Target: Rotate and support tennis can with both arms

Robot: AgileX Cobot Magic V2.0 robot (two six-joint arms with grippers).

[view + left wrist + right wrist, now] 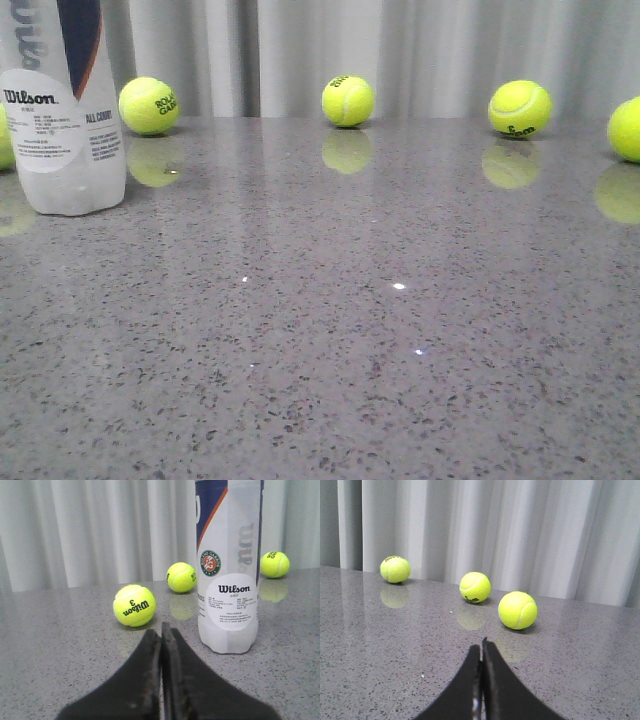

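The tennis can (62, 110) stands upright on the grey speckled table at the far left of the front view, its top cut off by the frame. It is silver-grey with a white and navy Wilson label and an orange stripe. In the left wrist view the can (228, 565) stands just ahead and to one side of my left gripper (161, 630), which is shut and empty, apart from the can. My right gripper (481, 646) is shut and empty, with no can in its view. Neither arm shows in the front view.
Several yellow tennis balls lie along the table's back edge before a grey curtain: (149, 105), (348, 101), (519, 108), (628, 129). A ball (134, 605) lies close ahead of the left gripper, beside the can. A ball (517, 610) lies ahead of the right gripper.
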